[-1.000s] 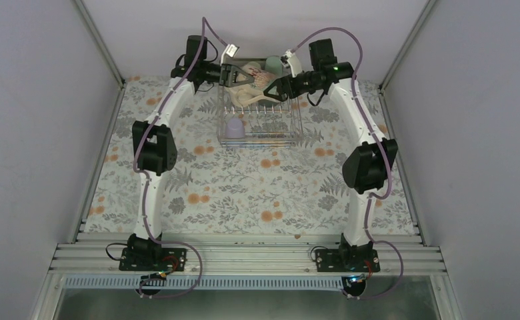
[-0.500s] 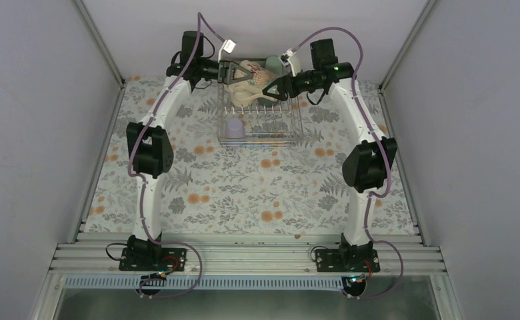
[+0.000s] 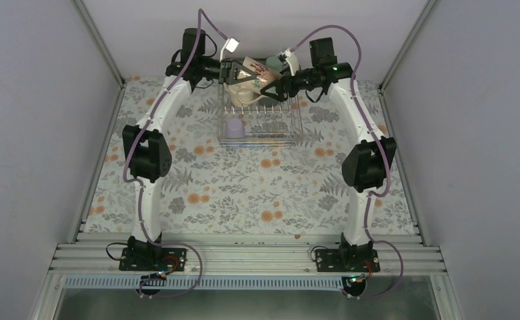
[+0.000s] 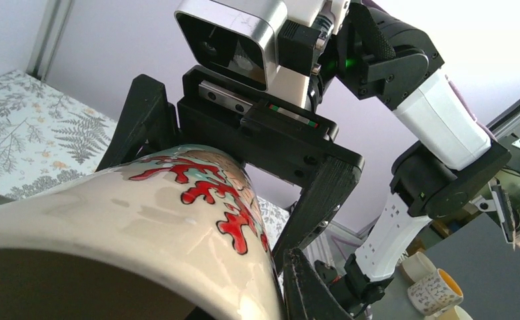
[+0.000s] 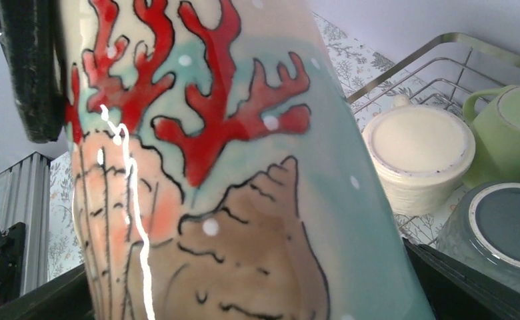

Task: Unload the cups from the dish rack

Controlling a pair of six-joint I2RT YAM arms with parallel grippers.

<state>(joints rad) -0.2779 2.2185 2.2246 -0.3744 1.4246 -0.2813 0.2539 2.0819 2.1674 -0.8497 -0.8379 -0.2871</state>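
Found one coral-and-shell mug (image 5: 244, 200) held over far end of dish rack (image 3: 271, 123), pinched from one side by left gripper (image 3: 244, 75) with right gripper (image 3: 269, 85) open around it. Counted three upturned cups inside rack's far end: one cream cup (image 5: 417, 143), one pale green mug (image 5: 511, 127), one dark grey-green cup (image 5: 504, 233). Logged one lavender cup (image 3: 234, 127) at rack's near end.

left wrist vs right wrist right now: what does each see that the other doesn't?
Left wrist only: the right tool from the front, its fingers either side of the painted mug, with the right arm behind it. Right wrist only: the dish rack holding an upturned cream cup, a pale green cup and a dark grey-green cup, plus the shell drawing on the painted mug. Both: the painted mug close up, with its red coral pattern.
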